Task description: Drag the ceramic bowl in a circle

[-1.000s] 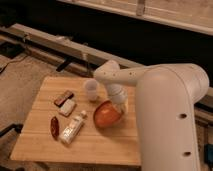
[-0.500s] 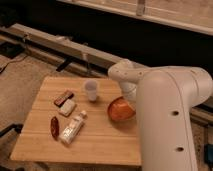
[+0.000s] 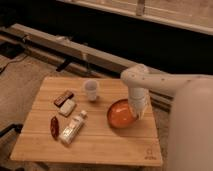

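The ceramic bowl [image 3: 120, 114] is glossy orange-red, round and shallow. It sits on the right part of the wooden table [image 3: 110, 142]. My white arm reaches in from the right and bends down over the bowl's right rim. The gripper [image 3: 136, 113] is at that right rim, touching or inside the bowl edge. The arm covers the bowl's right side.
A small translucent white cup [image 3: 91, 89] stands left of the bowl at the back. A brown bar [image 3: 63, 97], a pale packet [image 3: 67, 107], a white bottle [image 3: 73, 128] and a red item [image 3: 54, 126] lie on the left half. The table's right edge is close to the bowl.
The bowl has moved right across the table, away from the cup, and the arm has swung right with it.
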{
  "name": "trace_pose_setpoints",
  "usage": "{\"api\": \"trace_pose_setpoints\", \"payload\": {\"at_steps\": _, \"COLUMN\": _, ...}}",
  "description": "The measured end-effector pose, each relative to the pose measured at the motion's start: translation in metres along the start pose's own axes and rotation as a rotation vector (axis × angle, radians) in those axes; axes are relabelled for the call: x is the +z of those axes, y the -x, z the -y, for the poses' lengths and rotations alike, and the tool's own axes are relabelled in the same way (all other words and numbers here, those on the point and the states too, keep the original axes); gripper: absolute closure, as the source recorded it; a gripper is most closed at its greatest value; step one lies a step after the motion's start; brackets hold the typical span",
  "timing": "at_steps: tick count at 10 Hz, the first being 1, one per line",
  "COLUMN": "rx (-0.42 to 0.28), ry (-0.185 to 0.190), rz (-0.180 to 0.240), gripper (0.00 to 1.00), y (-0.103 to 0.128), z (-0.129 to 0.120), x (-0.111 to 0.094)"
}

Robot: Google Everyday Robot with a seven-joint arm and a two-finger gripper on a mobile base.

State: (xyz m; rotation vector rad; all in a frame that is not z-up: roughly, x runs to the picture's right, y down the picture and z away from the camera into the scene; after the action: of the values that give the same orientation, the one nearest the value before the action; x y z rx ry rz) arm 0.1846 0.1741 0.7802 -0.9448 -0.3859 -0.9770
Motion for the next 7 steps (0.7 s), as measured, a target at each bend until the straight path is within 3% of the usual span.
{"api": "trace_pose_setpoints", "payload": {"at_steps": 2, "rx": 0.005, "ry": -0.060, "rz": 0.031, "gripper": 0.21, "y": 0.014, "z": 0.007, "x": 0.013}}
{"api": "trace_pose_setpoints", "payload": {"at_steps": 5, "rx": 0.024, "ry": -0.098, "rz": 0.058, "gripper": 0.20, "y": 0.018, "z": 0.008, "x": 0.024}}
{"api": "trace_pose_setpoints", "payload": {"at_steps": 7, "rx": 0.021, "ry": -0.099, "rz": 0.057, "gripper": 0.20, "y": 0.018, "z": 0.010, "x": 0.023}}
